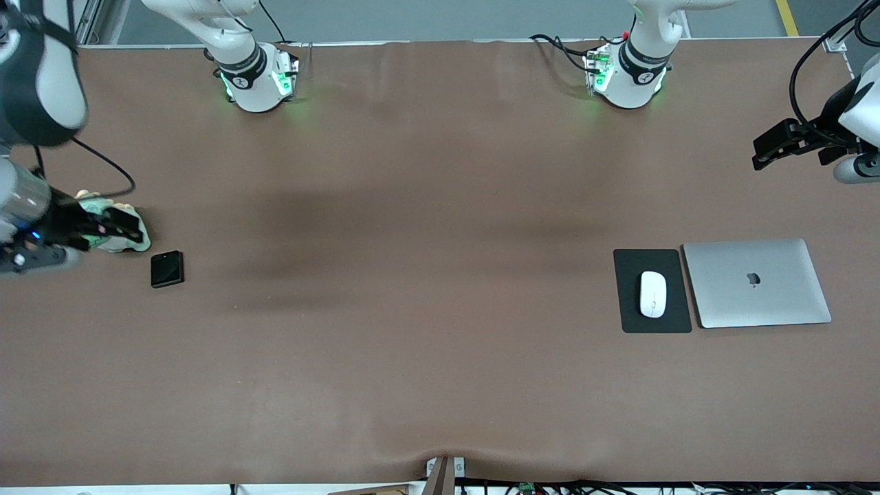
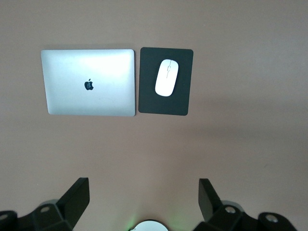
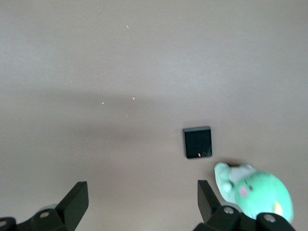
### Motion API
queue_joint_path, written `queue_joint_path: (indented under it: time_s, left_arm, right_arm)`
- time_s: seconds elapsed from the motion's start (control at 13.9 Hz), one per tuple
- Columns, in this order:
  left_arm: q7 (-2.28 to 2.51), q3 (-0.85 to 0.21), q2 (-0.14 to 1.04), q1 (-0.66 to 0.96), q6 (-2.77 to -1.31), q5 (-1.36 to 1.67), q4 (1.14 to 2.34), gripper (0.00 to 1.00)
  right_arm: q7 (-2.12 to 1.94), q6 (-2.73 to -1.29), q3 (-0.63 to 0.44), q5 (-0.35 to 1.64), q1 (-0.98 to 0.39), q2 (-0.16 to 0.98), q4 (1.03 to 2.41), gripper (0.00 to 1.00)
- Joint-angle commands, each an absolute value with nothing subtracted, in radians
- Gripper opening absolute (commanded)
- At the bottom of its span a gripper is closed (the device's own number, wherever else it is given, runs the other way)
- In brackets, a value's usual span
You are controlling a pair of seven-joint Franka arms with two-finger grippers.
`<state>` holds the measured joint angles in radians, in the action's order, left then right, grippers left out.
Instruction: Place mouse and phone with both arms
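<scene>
Mouse (image 1: 652, 294) beside Apple-logo laptop (image 1: 756, 283)

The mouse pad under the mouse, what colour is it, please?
Matte black mouse pad, clearest in the left wrist view.

A wide brown table (image 1: 412, 357) fills almost the whole frame, its matte surface lit evenly from above, with soft darker shadow bands across the middle. Along the top edge runs a strip of grey floor (image 1: 447, 17), with a yellow line (image 1: 787, 17) at the upper right. Cables (image 1: 584, 488) cluster along the bottom edge.
</scene>
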<state>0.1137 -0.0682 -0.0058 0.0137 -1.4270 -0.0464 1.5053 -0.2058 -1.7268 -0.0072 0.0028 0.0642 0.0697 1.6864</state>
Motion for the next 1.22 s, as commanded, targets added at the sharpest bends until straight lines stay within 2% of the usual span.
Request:
queue_joint_path:
  time_s: [0.0,0.14,0.36,0.57,0.79,1.15]
  left_arm:
    - [0.107,-0.069,-0.044,0.008,-1.419,-0.025,1.542,1.0]
    - [0.107,-0.071,-0.069,0.008,-1.434,-0.018,1.575,1.0]
    - [0.104,-0.077,-0.103,0.008,-1.48,-0.017,1.629,1.0]
    - [0.052,-0.074,-0.06,0.009,-1.483,-0.011,1.571,1.0]
    - [0.06,-0.075,-0.048,0.014,-1.482,-0.012,1.54,1.0]
    - [0.052,-0.075,-0.048,0.009,-1.474,-0.011,1.543,1.0]
  right_arm:
    - [-0.134,-1.639,0.003,-0.005,0.074,-0.058,1.727,1.0]
    - [-0.054,-1.548,0.006,0.005,0.065,-0.113,1.73,1.0]
    - [-0.02,-1.543,0.005,0.018,0.058,-0.121,1.715,1.0]
    - [0.026,-1.543,0.005,0.02,0.055,-0.103,1.646,1.0]
    - [0.031,-1.537,0.005,0.018,0.048,-0.029,1.548,1.0]
    - [0.02,-1.531,0.003,0.018,0.048,-0.021,1.539,1.0]
